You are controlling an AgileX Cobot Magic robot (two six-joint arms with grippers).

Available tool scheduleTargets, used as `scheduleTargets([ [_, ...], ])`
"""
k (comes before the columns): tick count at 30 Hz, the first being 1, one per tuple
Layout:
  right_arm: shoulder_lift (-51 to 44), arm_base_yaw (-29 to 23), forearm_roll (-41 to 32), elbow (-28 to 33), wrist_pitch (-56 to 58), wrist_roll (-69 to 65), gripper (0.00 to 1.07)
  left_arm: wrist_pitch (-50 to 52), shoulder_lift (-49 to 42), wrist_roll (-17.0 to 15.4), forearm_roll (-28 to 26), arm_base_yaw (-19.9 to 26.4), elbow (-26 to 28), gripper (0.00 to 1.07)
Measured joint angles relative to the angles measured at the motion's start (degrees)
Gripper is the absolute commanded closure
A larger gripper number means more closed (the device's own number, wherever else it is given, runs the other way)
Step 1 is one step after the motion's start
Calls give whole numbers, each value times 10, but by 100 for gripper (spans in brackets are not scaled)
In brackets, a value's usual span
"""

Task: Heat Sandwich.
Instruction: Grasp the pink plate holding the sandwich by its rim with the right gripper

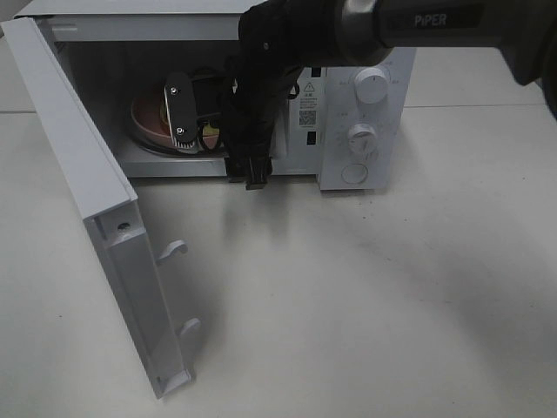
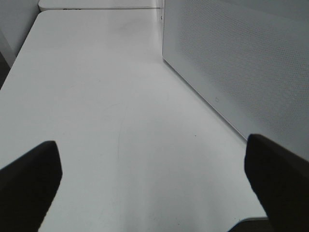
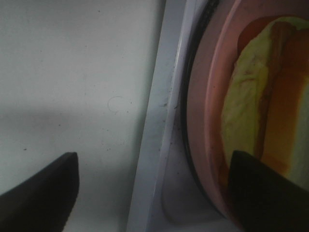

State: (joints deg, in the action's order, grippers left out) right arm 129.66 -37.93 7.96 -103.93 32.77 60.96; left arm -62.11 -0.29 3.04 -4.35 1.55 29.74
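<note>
The white microwave stands open at the back of the table. Inside it the round pink plate lies on the turntable. The sandwich, pale yellowish, shows only partly behind my right arm. The right wrist view shows the plate with the sandwich on it, just inside the microwave's sill. My right gripper reaches into the cavity. In its own view it is open, with one finger over the plate. My left gripper is open and empty above bare table.
The microwave door is swung wide to the left, with its latch hooks pointing to the right. A white perforated microwave panel stands close to my left gripper. The control knobs sit on the right of the microwave's front.
</note>
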Motion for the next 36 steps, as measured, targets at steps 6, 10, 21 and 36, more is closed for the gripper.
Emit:
scheduleTargets([
  [6,36,0,28,-46,3,-36,27,0,0,0,0,0,0,9],
  [10,39,0,44,-61,2,-46,28,0,0,0,0,0,0,9],
  [21,44,2,58,-65,1,-60,30,0,0,0,0,0,0,9],
  [36,91,2,51,-99,-11,-61,38,0,0,0,0,0,0,9],
])
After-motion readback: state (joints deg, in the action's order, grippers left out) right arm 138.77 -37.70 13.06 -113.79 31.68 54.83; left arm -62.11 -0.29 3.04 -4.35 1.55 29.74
